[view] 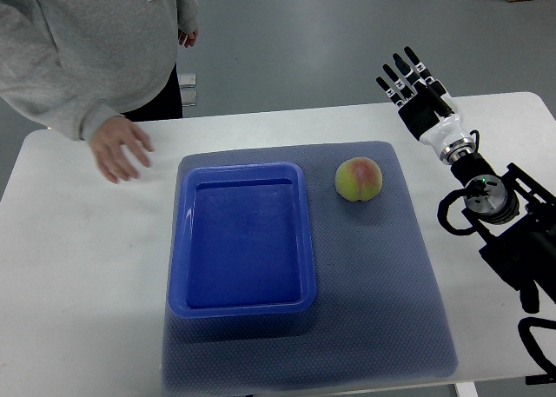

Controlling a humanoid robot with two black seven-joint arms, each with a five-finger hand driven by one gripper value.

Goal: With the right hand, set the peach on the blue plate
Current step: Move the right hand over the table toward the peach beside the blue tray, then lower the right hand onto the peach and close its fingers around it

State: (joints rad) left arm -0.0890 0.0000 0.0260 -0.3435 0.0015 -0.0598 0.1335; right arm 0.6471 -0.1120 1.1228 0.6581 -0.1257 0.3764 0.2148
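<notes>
A grey floor lies behind a white tabletop, and most of its middle is covered by a blue-grey textured mat. On the left half of that mat sits the blue rectangular plastic plate, a shallow tray with a raised rim, holding nothing. The round yellow-green peach with a pink blush rests on the mat just beside the plate's right rim, toward its far corner, touching neither the plate nor any hand. Our right hand, black-fingered with a white wrist, hovers over the bare tabletop beyond the mat's far right corner, its fingers stretched out straight and holding nothing; it stands apart from the peach. We see no left arm. A person in a grey sweatshirt stands at the far left edge, one hand resting flat on the tabletop, well apart from the plate. We judge that the reach has not yet begun in earnest. To do it well we should bring the palm over the peach, curl the fingers evenly round its widest part since a round fruit can roll, lift it clear of the rim, and set it down near the plate's middle.
</notes>
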